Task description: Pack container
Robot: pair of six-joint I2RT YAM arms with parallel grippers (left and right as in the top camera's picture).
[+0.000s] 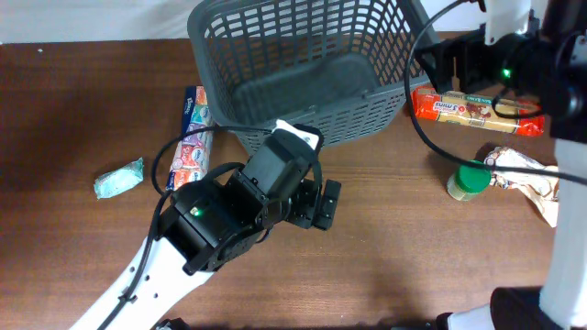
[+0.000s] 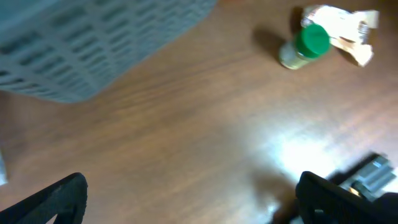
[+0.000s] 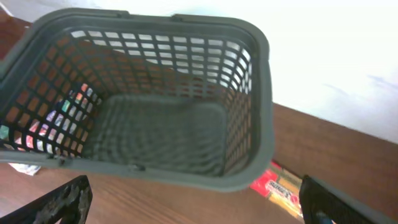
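The container [image 1: 303, 73], a large dark grey lattice basket, stands at the back of the table with nothing inside; the right wrist view looks down into it [image 3: 261, 93]. My left gripper [image 1: 316, 203] hovers over bare wood just in front of the basket. Its jaws are open and hold nothing [image 2: 193, 205]. My right gripper [image 1: 433, 60] hangs by the basket's right wall, open and holding nothing [image 3: 199, 208]. A red snack pack [image 1: 477, 110] lies right of the basket, under the right arm.
A green-lidded jar [image 1: 470, 179] and a crumpled wrapper [image 1: 527, 179] lie at the right, and both show far ahead in the left wrist view, jar [image 2: 305, 45]. A colourful pack [image 1: 194, 147] and a teal packet [image 1: 119, 179] lie left of the basket. The white piece at its front wall is part of my left arm.
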